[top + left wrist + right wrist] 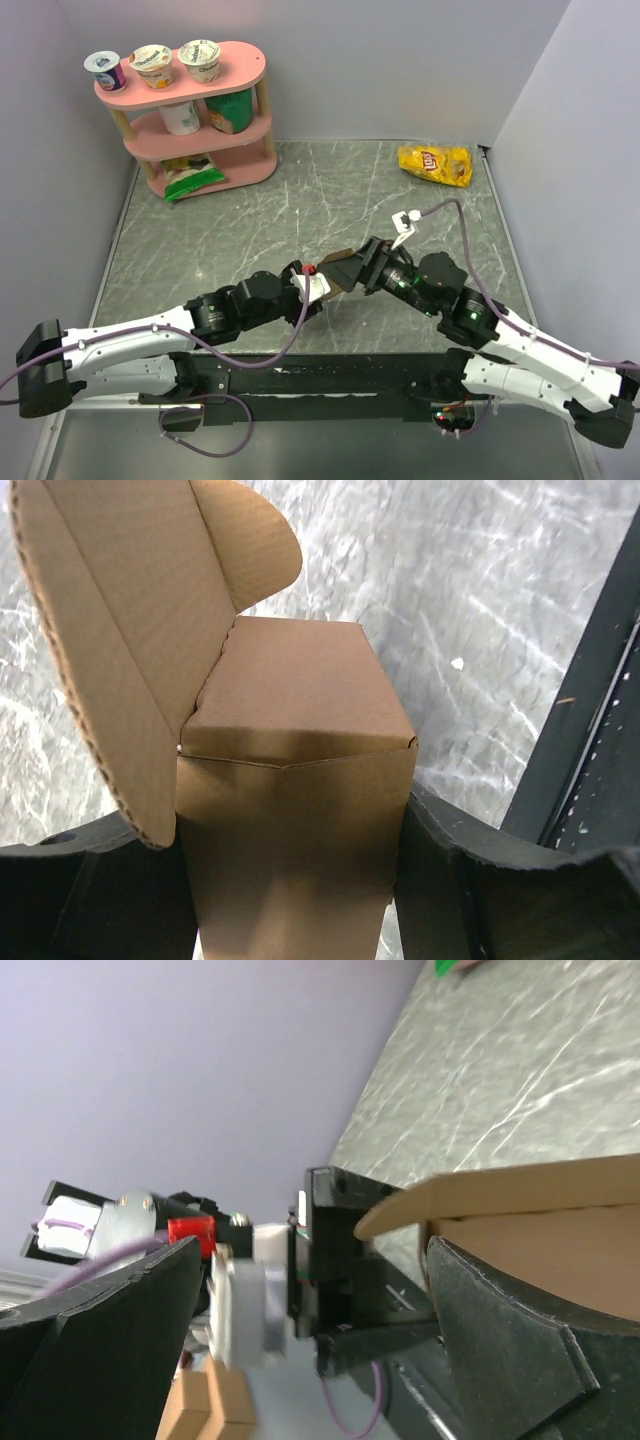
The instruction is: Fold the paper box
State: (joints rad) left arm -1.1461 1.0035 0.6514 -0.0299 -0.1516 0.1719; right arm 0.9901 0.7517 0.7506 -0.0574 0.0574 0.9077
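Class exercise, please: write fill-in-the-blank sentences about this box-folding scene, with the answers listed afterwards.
1. The paper box, gripped by the left end effector, is ____ in colour.
2. The jaws of the right end effector stand ____.
3. The Lay's chip bag is ____.
4. The cups atop the pink shelf number ____.
Missing words: brown; open; yellow; three.

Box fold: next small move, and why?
Probably the right gripper pushes the lid flap down over the paper box: it's open beside the box, the flap stands raised and untucked, and the left gripper clamps the box body.
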